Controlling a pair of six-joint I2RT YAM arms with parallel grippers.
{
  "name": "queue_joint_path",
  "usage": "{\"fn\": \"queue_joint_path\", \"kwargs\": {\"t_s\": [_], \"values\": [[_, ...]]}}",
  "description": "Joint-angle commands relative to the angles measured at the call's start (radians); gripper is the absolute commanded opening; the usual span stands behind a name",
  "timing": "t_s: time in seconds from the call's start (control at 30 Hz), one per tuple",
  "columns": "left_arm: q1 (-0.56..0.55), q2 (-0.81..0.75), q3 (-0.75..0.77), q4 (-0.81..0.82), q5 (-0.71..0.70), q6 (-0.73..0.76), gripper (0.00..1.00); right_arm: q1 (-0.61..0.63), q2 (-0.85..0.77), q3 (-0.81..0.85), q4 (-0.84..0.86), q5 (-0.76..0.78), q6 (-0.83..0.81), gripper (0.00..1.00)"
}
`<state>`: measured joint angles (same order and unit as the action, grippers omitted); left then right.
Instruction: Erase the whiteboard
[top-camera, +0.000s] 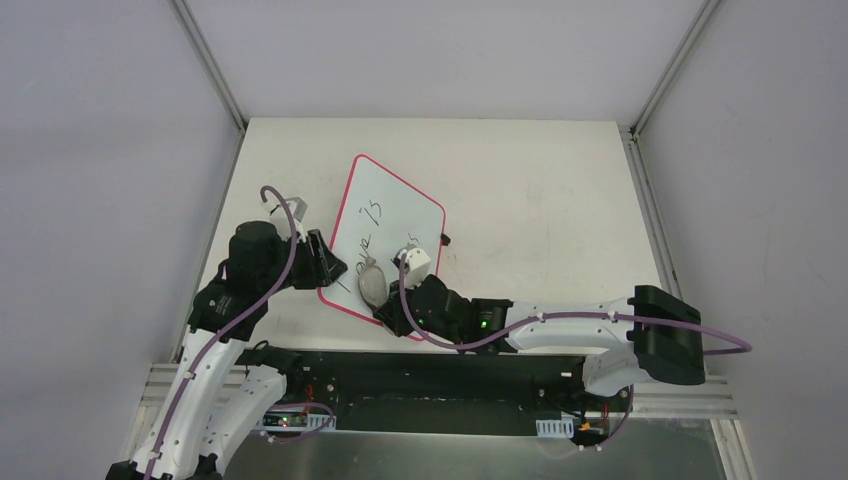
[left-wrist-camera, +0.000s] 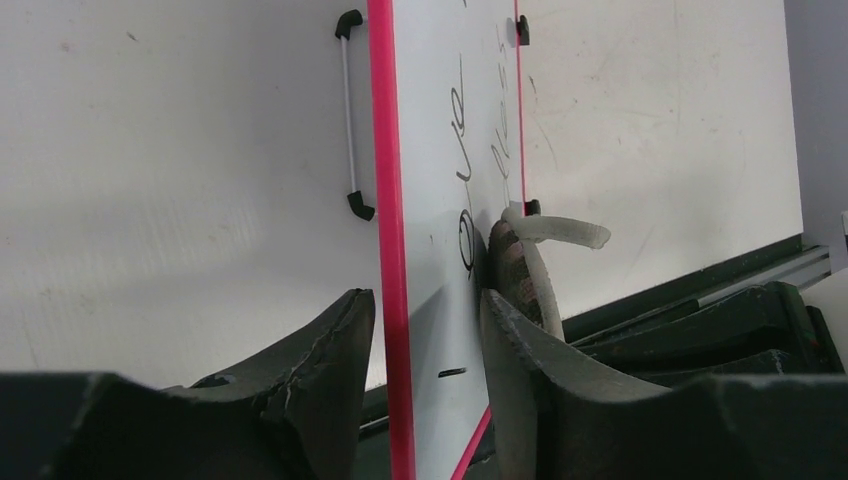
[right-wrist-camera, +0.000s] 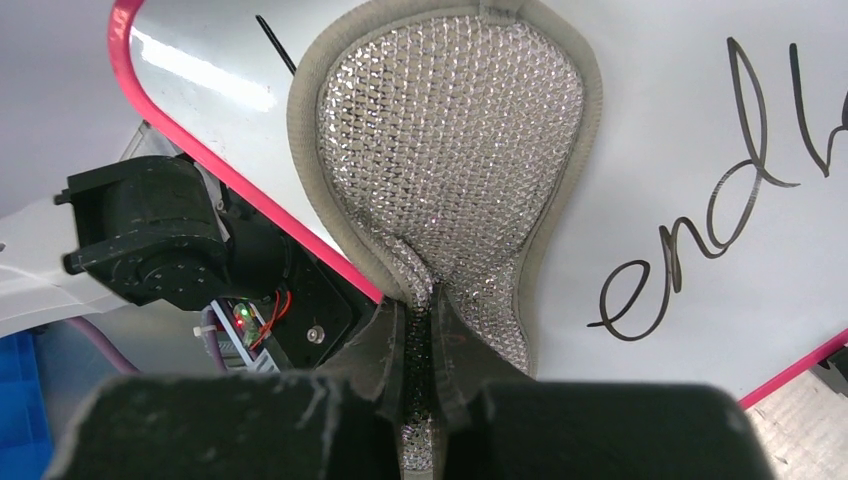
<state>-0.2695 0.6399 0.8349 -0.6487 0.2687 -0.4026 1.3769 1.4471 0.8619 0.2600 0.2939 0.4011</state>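
Note:
The whiteboard (top-camera: 392, 215), pink-framed with black handwriting, lies slanted on the table. My left gripper (top-camera: 330, 268) is at its left edge. In the left wrist view the board's pink frame (left-wrist-camera: 385, 200) runs edge-on between the fingers of this gripper (left-wrist-camera: 425, 335), with a gap on either side, so it stands open. My right gripper (top-camera: 395, 300) is shut on the narrow end of a grey mesh pad (top-camera: 372, 284). In the right wrist view the pad (right-wrist-camera: 450, 150) rests flat on the whiteboard (right-wrist-camera: 680, 110) near its lower corner, left of the writing, with the right gripper (right-wrist-camera: 432, 340) pinching it.
Bare white table (top-camera: 545, 200) stretches right of and behind the board, with walls on three sides. Small black tabs (top-camera: 445, 240) sit on the board's right edge. A metal rail (top-camera: 450, 400) and the arm bases line the near edge. A blue bin (right-wrist-camera: 20, 400) shows low at left.

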Motion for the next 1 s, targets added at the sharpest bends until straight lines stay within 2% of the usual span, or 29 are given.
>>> {"fn": "queue_joint_path", "kwargs": {"t_s": [0.0, 0.2, 0.4, 0.43, 0.5, 0.57, 0.67, 0.8, 0.97], "values": [[-0.005, -0.02, 0.028, -0.055, -0.017, -0.033, 0.48, 0.007, -0.014, 0.037, -0.042, -0.01, -0.032, 0.0], [0.017, -0.014, 0.037, -0.016, 0.05, -0.038, 0.64, 0.006, -0.006, 0.045, -0.032, -0.034, -0.046, 0.0], [0.083, 0.032, 0.048, 0.022, 0.098, -0.066, 0.66, 0.007, 0.003, 0.051, -0.027, -0.051, -0.051, 0.0], [0.094, 0.036, 0.043, 0.035, 0.106, -0.073, 0.63, 0.007, 0.002, 0.051, -0.025, -0.052, -0.052, 0.0], [0.11, 0.036, 0.031, 0.07, 0.128, -0.083, 0.5, 0.007, -0.003, 0.049, -0.027, -0.051, -0.056, 0.0], [0.114, 0.042, 0.015, 0.12, 0.179, -0.103, 0.44, 0.007, -0.008, 0.044, -0.031, -0.048, -0.057, 0.0], [0.129, 0.049, -0.007, 0.157, 0.21, -0.131, 0.4, 0.007, -0.022, 0.038, -0.031, -0.048, -0.063, 0.0], [0.147, 0.057, 0.008, 0.15, 0.183, -0.122, 0.39, 0.007, -0.03, 0.036, -0.033, -0.047, -0.068, 0.0], [0.171, 0.105, 0.038, 0.147, 0.151, -0.12, 0.33, 0.007, -0.015, 0.044, -0.03, -0.057, -0.078, 0.0]]}}
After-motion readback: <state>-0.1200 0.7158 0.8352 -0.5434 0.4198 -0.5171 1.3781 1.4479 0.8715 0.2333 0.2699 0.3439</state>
